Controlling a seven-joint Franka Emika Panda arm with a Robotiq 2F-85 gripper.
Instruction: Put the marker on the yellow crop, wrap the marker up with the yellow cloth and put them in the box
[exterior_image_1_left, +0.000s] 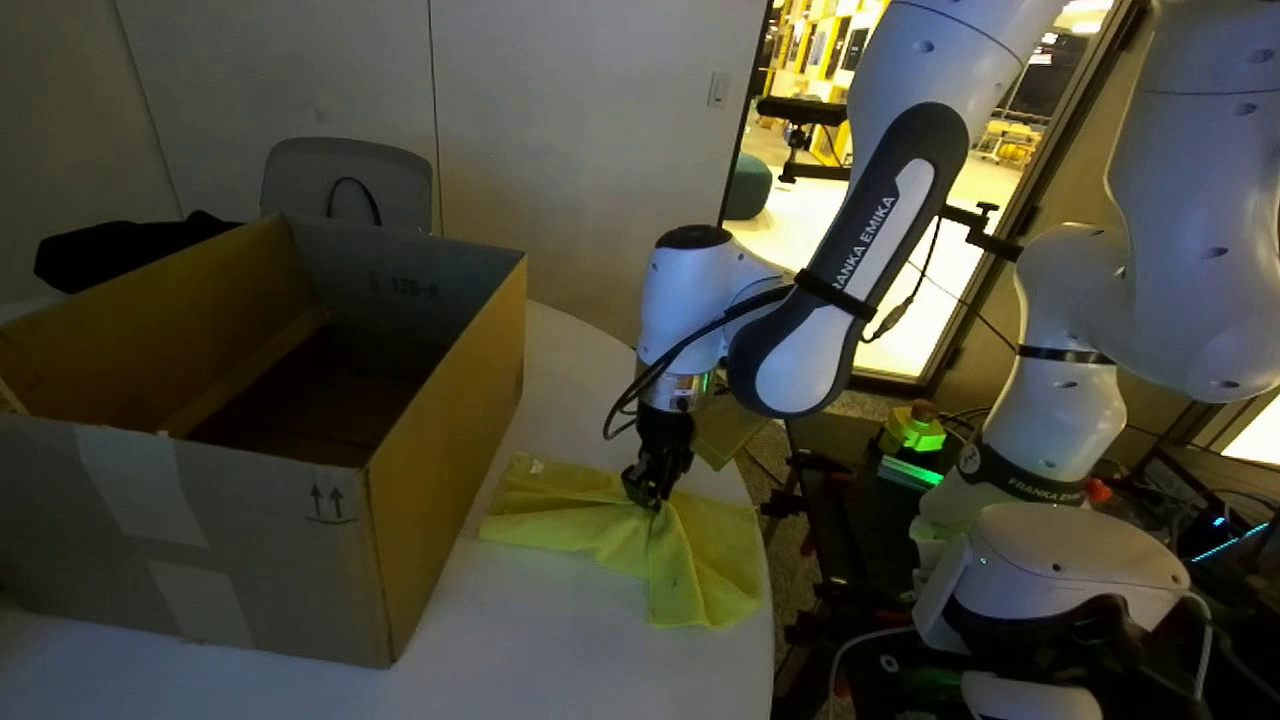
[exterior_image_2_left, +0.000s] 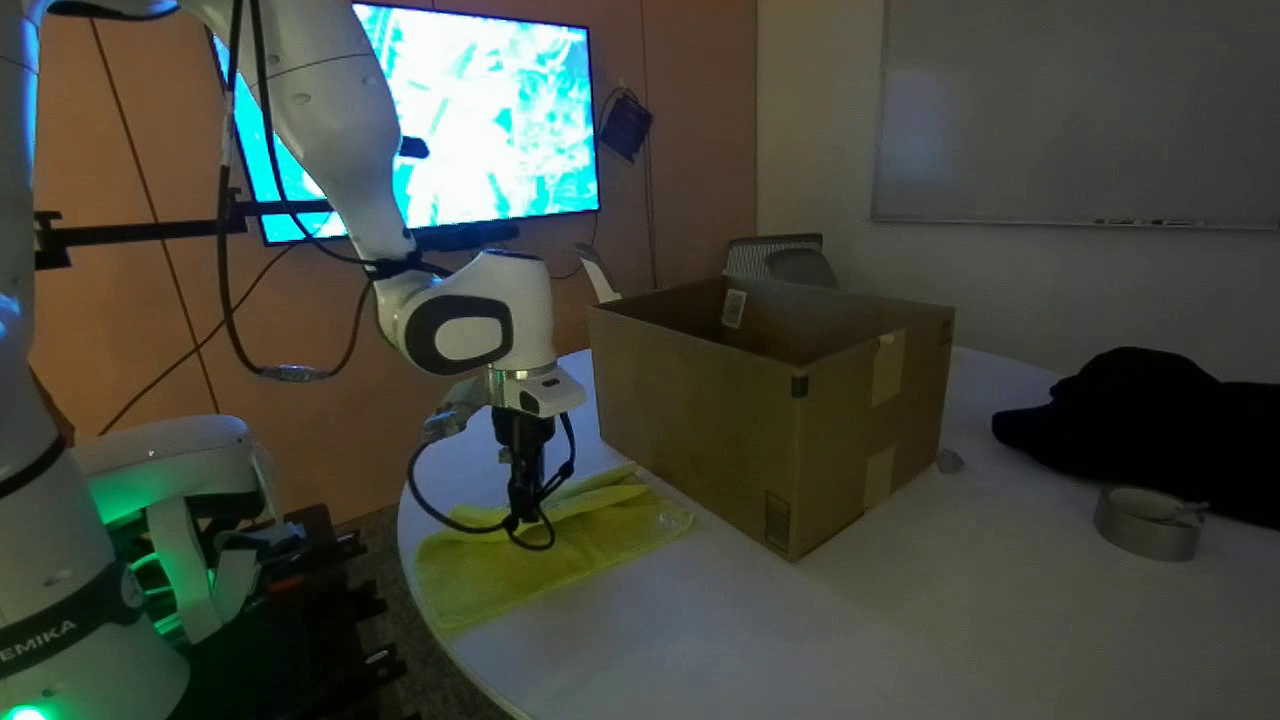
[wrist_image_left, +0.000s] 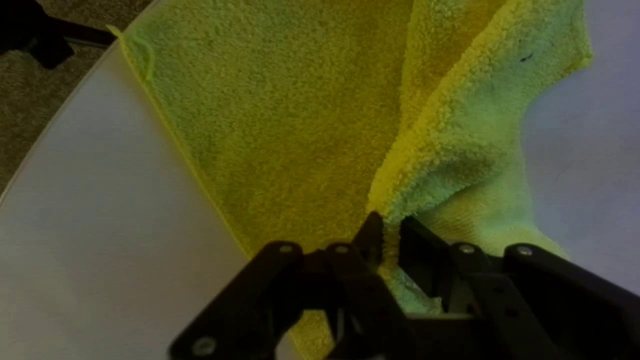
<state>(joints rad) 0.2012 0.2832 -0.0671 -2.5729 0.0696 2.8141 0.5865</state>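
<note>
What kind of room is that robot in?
Probably a meeting room, maybe in an office. A whiteboard hangs on one wall, a big flat-screen display glows on another, and there's a white table with a curved edge.

Gripper closed on a fold of yellow cloth, white tabletop beneath, carpet past its edge
</note>
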